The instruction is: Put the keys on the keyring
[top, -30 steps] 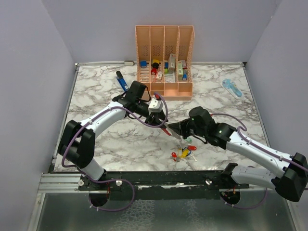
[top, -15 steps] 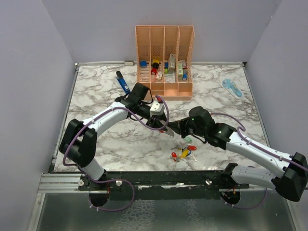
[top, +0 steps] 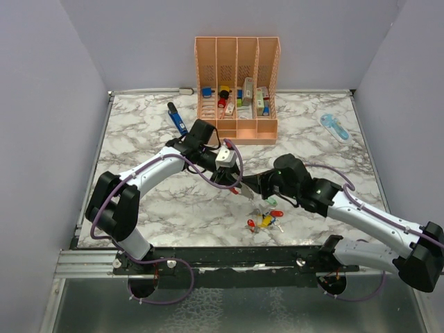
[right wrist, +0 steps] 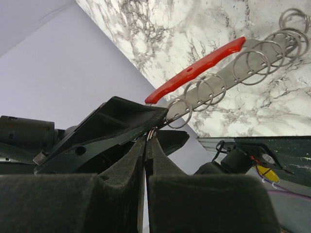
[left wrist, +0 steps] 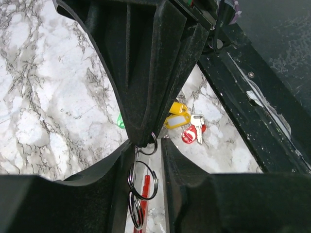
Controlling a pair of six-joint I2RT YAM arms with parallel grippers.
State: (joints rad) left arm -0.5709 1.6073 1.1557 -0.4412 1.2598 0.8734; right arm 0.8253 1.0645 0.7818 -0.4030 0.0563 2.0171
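Observation:
My left gripper holds the keyring, a long loop with one red and one grey side that carries several split rings. It shows between my left fingers and stretched out in the right wrist view. My right gripper meets it tip to tip, shut on a small split ring at the keyring's end. Several keys with red and yellow heads lie on the marble just below the grippers, also in the left wrist view. A green one lies apart.
A peach organiser with coloured blocky items stands at the back. A dark blue stick tool lies back left and a pale blue flat tool back right. The black rail runs along the near table edge.
My left gripper has moved slightly down with the keyring. My right gripper has edged up.

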